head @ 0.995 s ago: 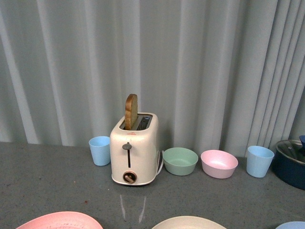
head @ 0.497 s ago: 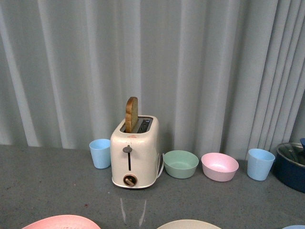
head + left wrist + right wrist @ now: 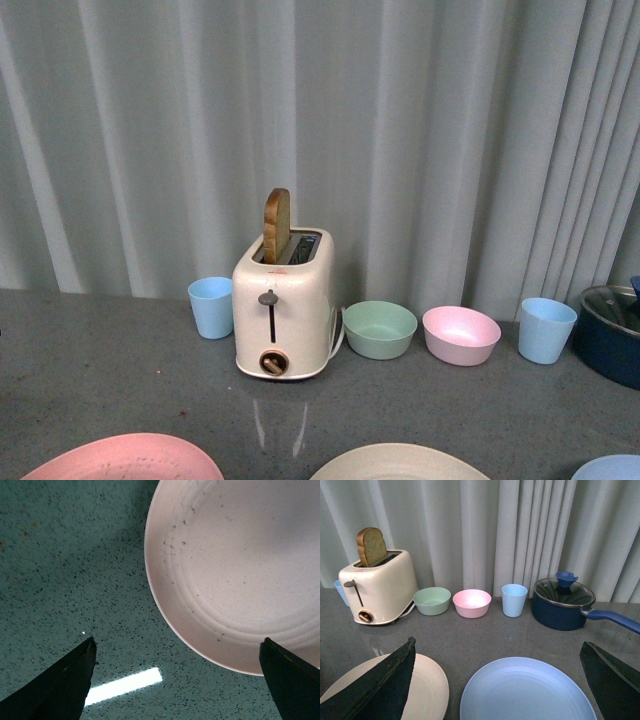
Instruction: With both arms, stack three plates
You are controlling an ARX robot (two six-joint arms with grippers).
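Note:
Three plates lie on the grey table, cut off by the near edge of the front view: pink plate (image 3: 125,458) left, cream plate (image 3: 400,463) middle, light blue plate (image 3: 612,468) right. Neither arm shows there. My left gripper (image 3: 177,646) hangs open above the table, just off the rim of the pink plate (image 3: 240,570), holding nothing. My right gripper (image 3: 497,645) is open and empty above the light blue plate (image 3: 527,692). The cream plate (image 3: 422,687) lies beside that plate, partly behind one finger.
At the back stand a cream toaster (image 3: 283,310) with a bread slice (image 3: 276,224), two light blue cups (image 3: 210,306) (image 3: 546,329), a green bowl (image 3: 379,329) and a pink bowl (image 3: 460,334). A dark blue lidded pot (image 3: 563,602) with a long handle sits far right. A curtain hangs behind.
The front view has shifted a little: the toaster and bowls sit slightly higher in the picture and a bit more of each plate shows. Nothing on the table has moved.

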